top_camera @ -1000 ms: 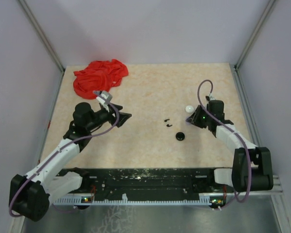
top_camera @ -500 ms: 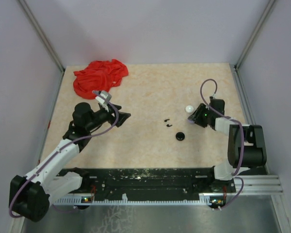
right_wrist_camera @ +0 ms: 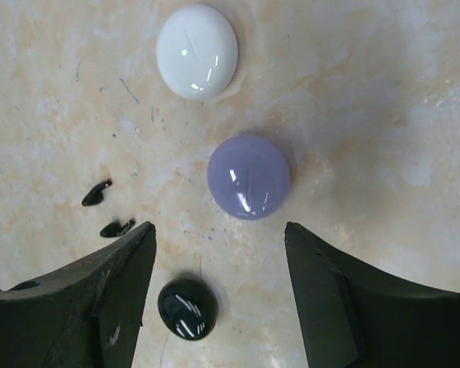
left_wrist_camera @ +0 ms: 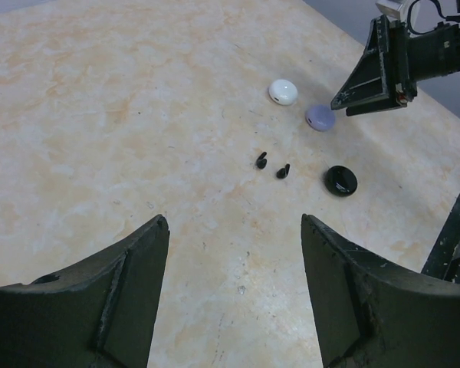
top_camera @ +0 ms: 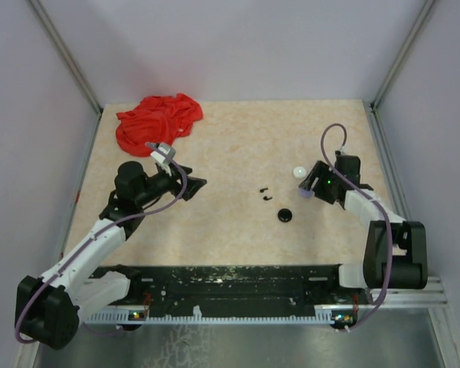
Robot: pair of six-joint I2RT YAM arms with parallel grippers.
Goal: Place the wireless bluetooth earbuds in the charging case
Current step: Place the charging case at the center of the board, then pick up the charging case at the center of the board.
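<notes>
The right pincer (right_wrist_camera: pixel 218 230) is let go and spread wide, with nothing in it. Just in front of it, in line with the gap of its jaws, sits the round lavender case (right_wrist_camera: pixel 248 176). Past that, farther out, is the white case (right_wrist_camera: pixel 197 51). Both are flat on the desk (top_camera: pixel 230 146).

The two black earbuds (right_wrist_camera: pixel 96 193) are the things to put away. They lie on the desk off to the left of this pincer, just beyond its left finger (right_wrist_camera: pixel 115 299). They lie near each other but apart. Each one is slanted, so its long side does not line up with the jaws. The black case (right_wrist_camera: pixel 187 308) is close under the pincer, beside that same left finger.

The left pincer (left_wrist_camera: pixel 231 230) is spread wide too and holds nothing. The earbuds are straight out in front of it, but well away.

I think the right arm is much nearer. It would need to slide left and turn a bit to pinch one bud. The buds are tiny, so they could slip out. I cannot tell if the black case is open or shut.
</notes>
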